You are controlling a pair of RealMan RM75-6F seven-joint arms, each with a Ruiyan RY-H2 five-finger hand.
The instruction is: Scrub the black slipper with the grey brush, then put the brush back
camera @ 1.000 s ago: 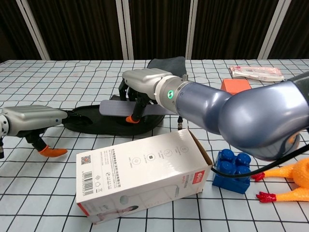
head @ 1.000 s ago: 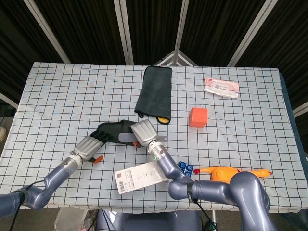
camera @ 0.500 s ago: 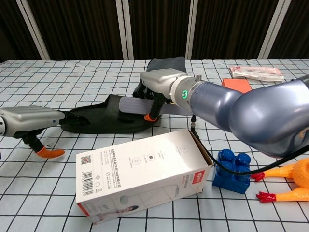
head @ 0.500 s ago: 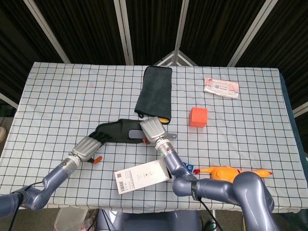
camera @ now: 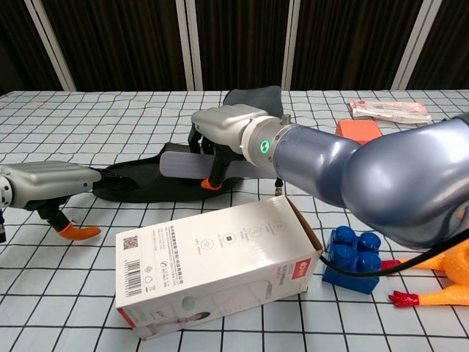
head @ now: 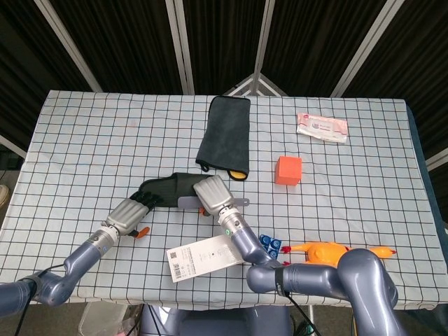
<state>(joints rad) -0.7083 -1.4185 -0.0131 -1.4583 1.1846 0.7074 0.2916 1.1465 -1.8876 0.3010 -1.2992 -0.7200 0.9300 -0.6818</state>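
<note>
Back toward the slipper's middle has come the right hand [head: 211,194], which half a second ago was out over the end nearest the folded towel; it has carried the grey brush [camera: 192,166] with it, so the brush's flat grey body now lies across the black slipper [head: 163,191] again, roughly over its strap. That hand's fingers are wrapped round the brush from above, thumb underneath, holding it firmly; whether the bristles actually press on the slipper cannot be told. The slipper itself lies flat on the checked tablecloth [head: 84,140] and has not shifted. At its other end the left hand [head: 129,215] has stayed put, dark fingertips resting on the slipper's edge and pinning it, the fingers stretched forward rather than curled, nothing gripped in them. Beyond the slipper, away from the robot, lies the dark folded towel [head: 225,135] with a yellow bit at its near corner. Nearer the robot than the slipper sits a white carton [camera: 216,265], and just beside the carton a blue toy brick [camera: 353,259]. Farther off past the towel side of the slipper are an orange cube [head: 288,170] and a pink-and-white packet [head: 321,127]; a rubber chicken lies nearer the robot, beside the brick.
</note>
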